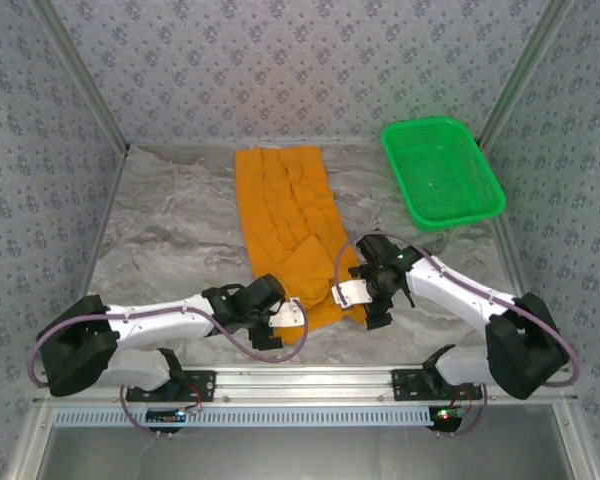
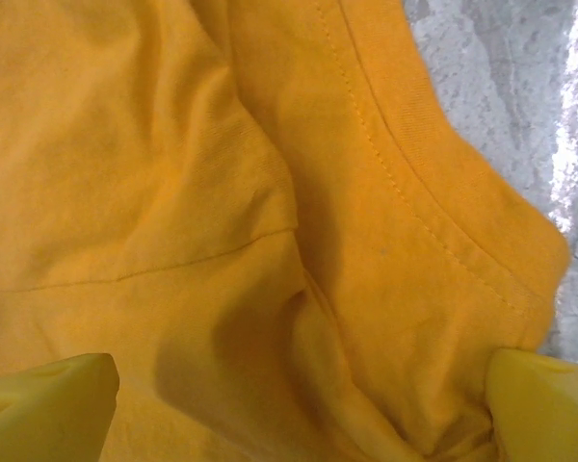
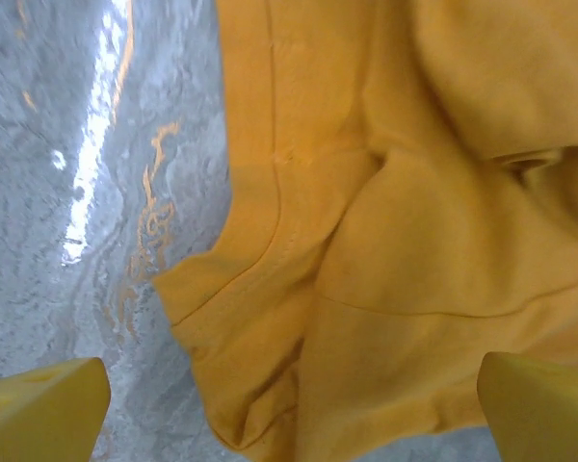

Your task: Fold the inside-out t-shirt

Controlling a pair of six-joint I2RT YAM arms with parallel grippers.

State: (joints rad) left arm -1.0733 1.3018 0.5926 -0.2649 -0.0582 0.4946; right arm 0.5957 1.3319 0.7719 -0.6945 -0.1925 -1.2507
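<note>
Seen from above, the t-shirt [image 1: 288,225] lies as a long folded strip down the middle of the table [image 1: 170,230], left of the green basket [image 1: 442,172]. The left arm stretches low to the right and brings the left gripper [image 1: 292,318] to the strip's near left corner, while the right arm bends in from the right with the right gripper [image 1: 348,292] at its near right edge. In the left wrist view the yellow fingers [image 2: 48,409] stand wide apart, unclenched, over rumpled orange cloth and a stitched hem. In the right wrist view the fingers [image 3: 539,404] are equally spread, straddling the shirt's corner where it meets bare table [image 3: 77,192].
</note>
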